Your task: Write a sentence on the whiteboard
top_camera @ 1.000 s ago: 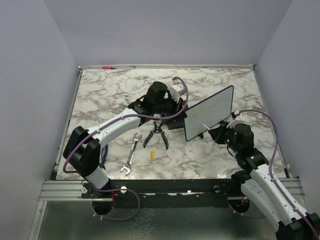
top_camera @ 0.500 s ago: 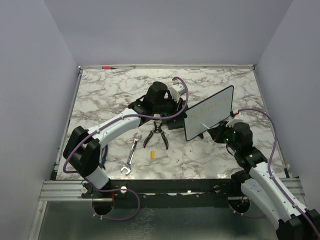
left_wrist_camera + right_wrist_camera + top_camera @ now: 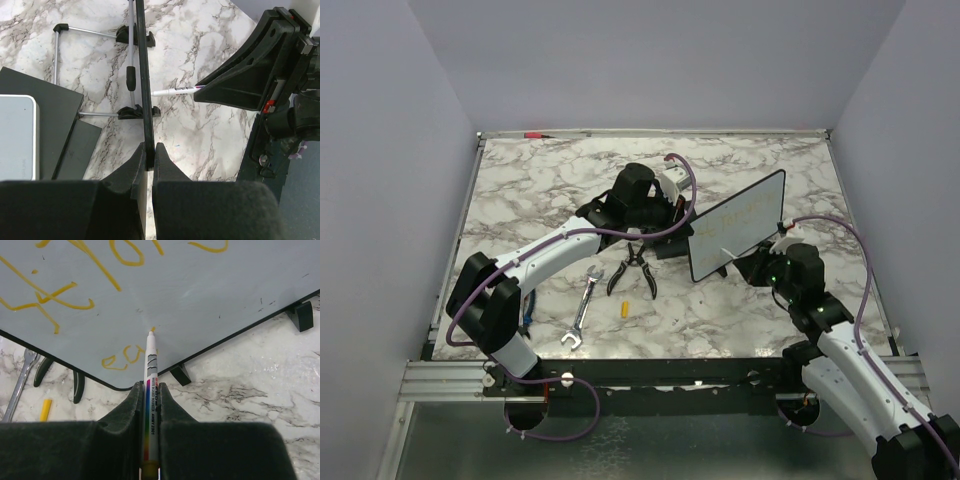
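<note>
1. Right gripper (image 3: 150, 388) is clamped on a marker (image 3: 150, 365). The barrel runs straight out between the fingers so the yellow tip meets the whiteboard (image 3: 210, 300) square-on. The tip looks to be touching low on the face.
2. Left gripper (image 3: 149, 150) is pinched shut on the whiteboard's black frame, seen edge-on. Likely a brace, so pen pressure can't tip or slide it on its stand feet (image 3: 181, 375).
3. Whiteboard stands tilted upright on the table (image 3: 540, 190), centre-right, between the two grippers, with its face toward the right arm.
4. Sentence (image 3: 75, 285) is yellow strokes across the upper face, plus a short bit just left of the tip. Judged partway, lower line barely begun.
5. Pliers (image 3: 633, 268), wrench (image 3: 582, 312) and a small yellow piece (image 3: 623, 308) lie left of the whiteboard, apart from it and unused.
</note>
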Robot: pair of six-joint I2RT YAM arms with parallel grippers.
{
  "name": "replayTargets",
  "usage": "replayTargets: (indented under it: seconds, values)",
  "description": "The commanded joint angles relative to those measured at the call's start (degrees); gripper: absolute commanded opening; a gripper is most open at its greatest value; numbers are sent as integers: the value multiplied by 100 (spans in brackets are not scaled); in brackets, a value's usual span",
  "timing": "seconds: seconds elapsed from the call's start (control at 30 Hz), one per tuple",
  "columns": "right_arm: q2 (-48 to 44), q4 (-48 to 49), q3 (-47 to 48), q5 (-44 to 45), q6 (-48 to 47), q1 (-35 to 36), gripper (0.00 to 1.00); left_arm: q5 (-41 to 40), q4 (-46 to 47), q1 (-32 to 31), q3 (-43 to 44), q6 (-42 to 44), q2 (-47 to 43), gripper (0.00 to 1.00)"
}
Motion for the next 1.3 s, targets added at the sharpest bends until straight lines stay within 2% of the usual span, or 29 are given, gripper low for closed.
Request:
replayTargets:
  seconds: [0.0,0.5,0.97,1.27]
  values:
    - [131,153,-12,-391,-45,10,1,357,-185,-76,109,-7,90,0]
    - [412,21,41,-45,86,18,1,351,-180,-78,108,-2,66,0]
    - [96,69,-16,467,81,13,1,345,-182,-76,109,3,85,0]
    - [109,30,13,439,63,18,1,349,-186,-79,105,3,77,0]
